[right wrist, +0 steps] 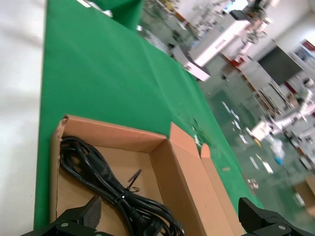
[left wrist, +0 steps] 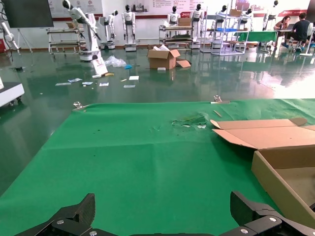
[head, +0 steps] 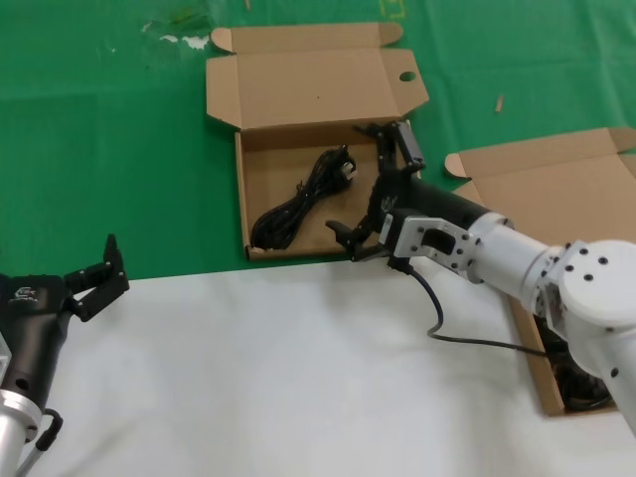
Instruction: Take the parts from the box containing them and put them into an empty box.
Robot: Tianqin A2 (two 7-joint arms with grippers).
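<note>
Nearest in the head view, the left pincer (head: 99, 273) rests idle over the white part of the tabletop (head: 258, 378), its fingers spread and holding nothing; its own wrist view looks out across the green cloth (left wrist: 138, 152) with nothing between the fingertips.

Further out, the right arm reaches forward and leftward, and the right pincer (head: 373, 189) hangs over the right-hand side of the box with the round hole in its lid flap (head: 273, 253). Its fingers are spread wide and nothing is in them. One black power cord (head: 298, 204) already lies inside that box, a looped bundle running diagonally from the near left corner toward the middle, plug end farther back. The right wrist view shows the same cord (right wrist: 106, 184) on the box floor below the spread fingers.

Off to the right, partly hidden by the arm, sits the other box (head: 542, 388), with more black cable (head: 581, 388) showing at its near end.

This looks like the end of a delivery: the cord is down and let go. The next move calls for lifting the right pincer clear of the box wall, swinging back to the right-hand box and picking another cord near the middle of its bundle.
</note>
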